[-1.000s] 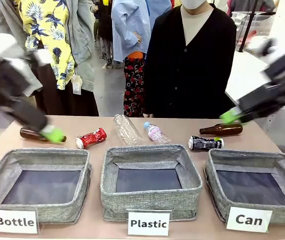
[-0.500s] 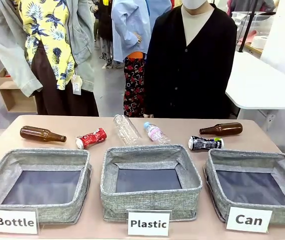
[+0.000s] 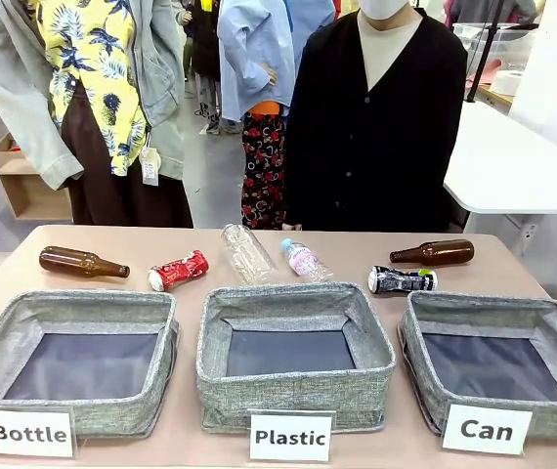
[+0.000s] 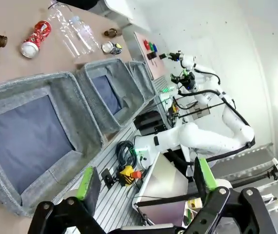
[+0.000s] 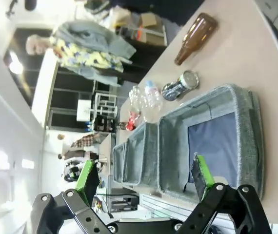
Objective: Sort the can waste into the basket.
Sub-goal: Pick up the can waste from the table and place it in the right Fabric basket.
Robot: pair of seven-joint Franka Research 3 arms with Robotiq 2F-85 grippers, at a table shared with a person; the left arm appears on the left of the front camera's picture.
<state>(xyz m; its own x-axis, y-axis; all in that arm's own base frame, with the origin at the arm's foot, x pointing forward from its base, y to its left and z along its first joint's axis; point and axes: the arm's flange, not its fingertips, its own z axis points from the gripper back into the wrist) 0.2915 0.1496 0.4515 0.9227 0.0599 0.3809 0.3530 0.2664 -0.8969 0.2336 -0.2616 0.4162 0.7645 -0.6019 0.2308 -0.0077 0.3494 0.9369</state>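
The red can lies on its side on the table, behind the gap between the "Bottle" basket and the "Plastic" basket. The black can lies just behind the far rim of the "Can" basket, with a brown bottle beside it. From the front we can read the labels, while the wrist cameras give us the grippers. We see the left gripper spread wide and empty, looking along the row of baskets. The right gripper is likewise wide and empty, with the "Can" basket ahead of its fingers.
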